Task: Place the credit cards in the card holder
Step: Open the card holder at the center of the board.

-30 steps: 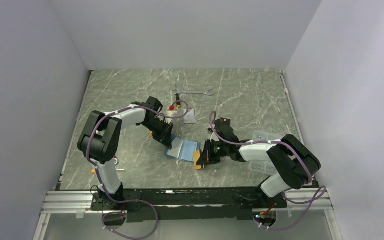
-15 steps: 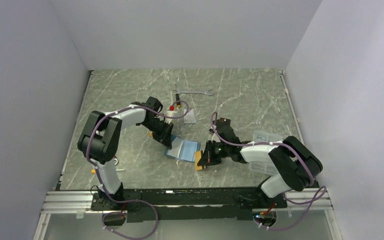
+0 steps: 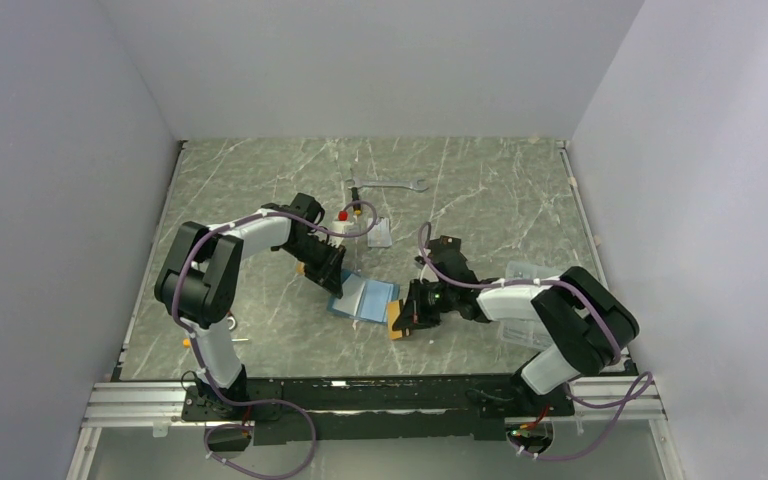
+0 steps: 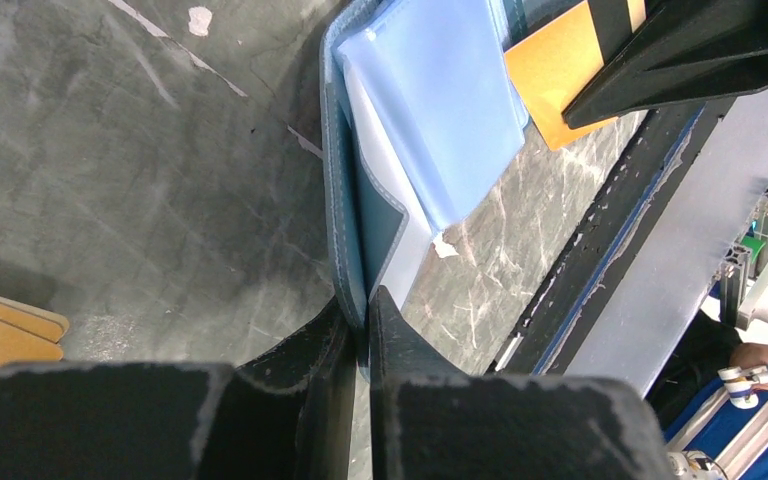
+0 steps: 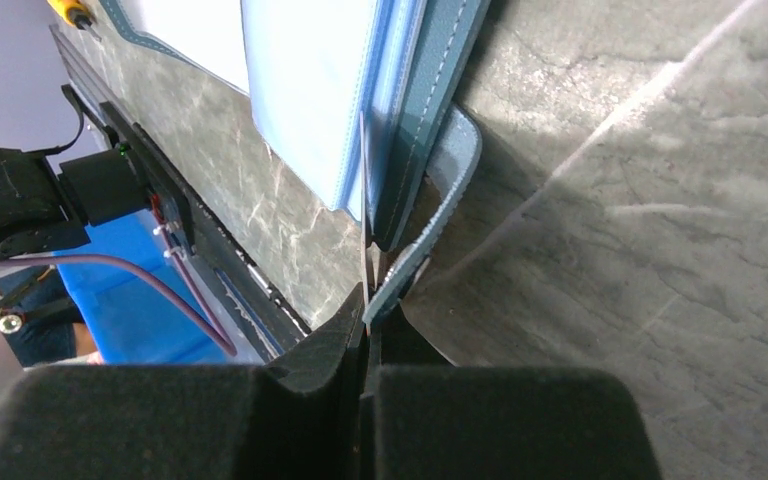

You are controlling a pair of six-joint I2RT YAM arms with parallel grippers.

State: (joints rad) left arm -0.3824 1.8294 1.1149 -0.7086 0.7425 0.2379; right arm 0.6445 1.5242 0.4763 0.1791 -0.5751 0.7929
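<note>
"Two sets of fingers: what has each got?"

"The left fingers (image 4: 360, 322) are pressed together on the near rim of the teal-blue leather-like folding card holder (image 4: 345, 200). It lies open on the grey marbled worktop (image 4: 110, 150) and stretches straight out from their tips. The right fingers (image 5: 365, 322) are clamped tight on a thin rectangular plastic orange-gold card (image 4: 545, 75) with a black stripe."

"Where is that card relative to the holder?"

"It juts out past the right fingers' tips, with its free end against the pale blue pockets (image 4: 440, 100), at the end of the holder farthest from the left fingers. The little snap tab (image 5: 430, 210) curls just beside the right fingers' tips."

"Do the views differ?"

"The right wrist camera sees the card only edge-on, as a hairline. The left wrist camera shows its orange face and stripe. The overhead camera shows the holder lying between both sets of fingers."

"Is the card inside a pocket?"

"I cannot tell; its end meets the pocket edges, no more. Some loose cards (image 4: 0, 345), also orange-gold, lie flat beside the left fingers, apart from the holder."
</note>
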